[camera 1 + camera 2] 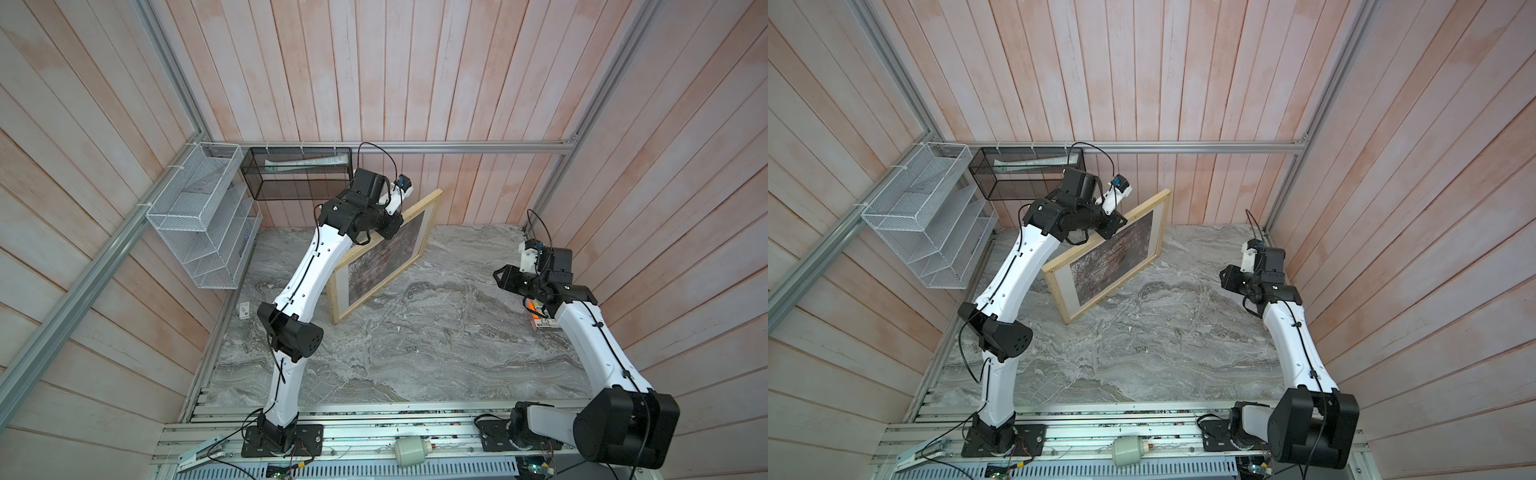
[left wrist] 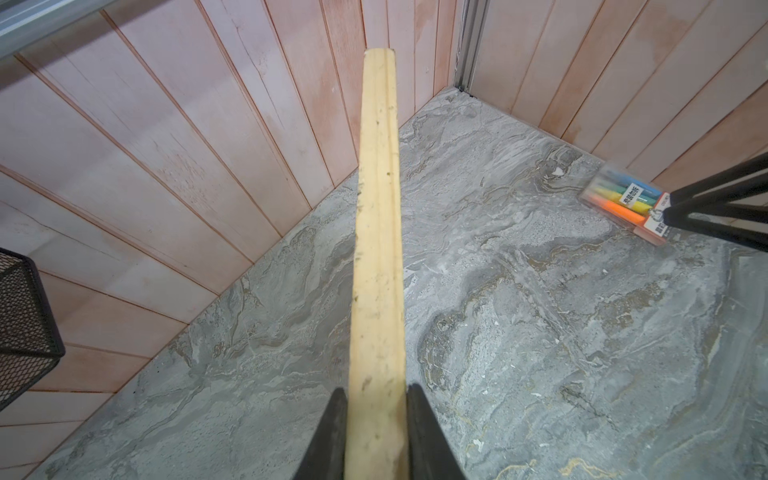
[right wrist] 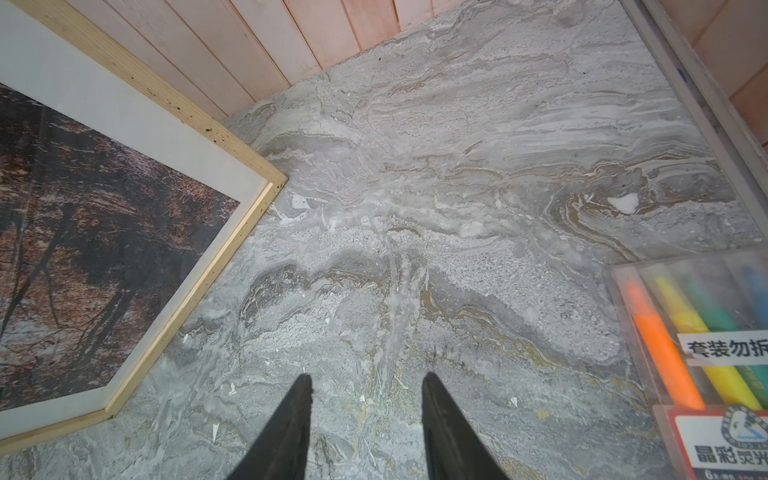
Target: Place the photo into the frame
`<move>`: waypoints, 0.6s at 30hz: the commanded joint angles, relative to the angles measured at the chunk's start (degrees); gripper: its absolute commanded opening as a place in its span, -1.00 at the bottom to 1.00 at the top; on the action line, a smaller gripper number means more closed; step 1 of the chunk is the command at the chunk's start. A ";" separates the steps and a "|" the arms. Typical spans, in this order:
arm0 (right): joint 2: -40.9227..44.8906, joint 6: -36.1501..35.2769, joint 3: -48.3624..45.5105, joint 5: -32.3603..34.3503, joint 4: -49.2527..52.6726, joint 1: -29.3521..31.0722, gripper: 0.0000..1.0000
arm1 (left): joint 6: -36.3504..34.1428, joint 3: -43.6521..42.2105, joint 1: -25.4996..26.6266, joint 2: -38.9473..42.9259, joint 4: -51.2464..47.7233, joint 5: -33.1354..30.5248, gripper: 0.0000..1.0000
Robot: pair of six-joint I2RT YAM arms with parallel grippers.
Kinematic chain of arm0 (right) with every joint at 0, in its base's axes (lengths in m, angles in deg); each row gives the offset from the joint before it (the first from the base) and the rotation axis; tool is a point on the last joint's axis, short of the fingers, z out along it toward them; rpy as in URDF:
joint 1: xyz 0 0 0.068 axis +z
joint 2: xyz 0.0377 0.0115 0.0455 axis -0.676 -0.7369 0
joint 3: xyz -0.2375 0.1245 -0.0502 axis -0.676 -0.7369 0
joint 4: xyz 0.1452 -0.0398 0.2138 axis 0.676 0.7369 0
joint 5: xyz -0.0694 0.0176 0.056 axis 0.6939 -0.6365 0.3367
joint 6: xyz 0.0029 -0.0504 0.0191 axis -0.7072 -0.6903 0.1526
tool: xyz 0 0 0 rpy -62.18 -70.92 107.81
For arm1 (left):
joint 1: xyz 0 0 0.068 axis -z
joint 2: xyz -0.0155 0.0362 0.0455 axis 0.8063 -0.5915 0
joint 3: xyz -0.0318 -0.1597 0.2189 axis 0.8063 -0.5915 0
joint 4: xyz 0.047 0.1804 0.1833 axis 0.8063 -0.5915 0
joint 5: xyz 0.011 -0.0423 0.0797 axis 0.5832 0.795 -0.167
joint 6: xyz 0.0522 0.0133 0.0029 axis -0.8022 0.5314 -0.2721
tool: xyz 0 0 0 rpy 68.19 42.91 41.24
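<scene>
Left hand (image 2: 376,390) tight on upper rail of frame (image 2: 376,228) — photo (image 1: 388,253) within, below.

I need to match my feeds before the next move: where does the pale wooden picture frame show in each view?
Top view: pale wooden picture frame left of centre, slanted.
Top view: the frame likewise left of centre.
Left wrist: one rail up the middle, clamped in the left claw.
Right wrist: its corner at the picture's left side.
Shared landmark: grey marble tabletop under it in all views.
</scene>
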 commanded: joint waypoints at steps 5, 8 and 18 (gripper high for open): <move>-0.94 0.68 -0.74 -1.88 -1.12 -0.38 -0.10 | 3.85 2.27 -1.29 2.79 4.69 4.18 -1.00; -1.07 0.80 -0.97 -2.22 -1.46 -0.33 -0.10 | 3.69 1.54 -1.39 2.68 4.45 3.62 -1.00; -1.49 1.39 -1.54 -3.56 -2.49 -0.31 -0.10 | 3.36 0.24 -1.37 2.18 4.27 2.35 -0.63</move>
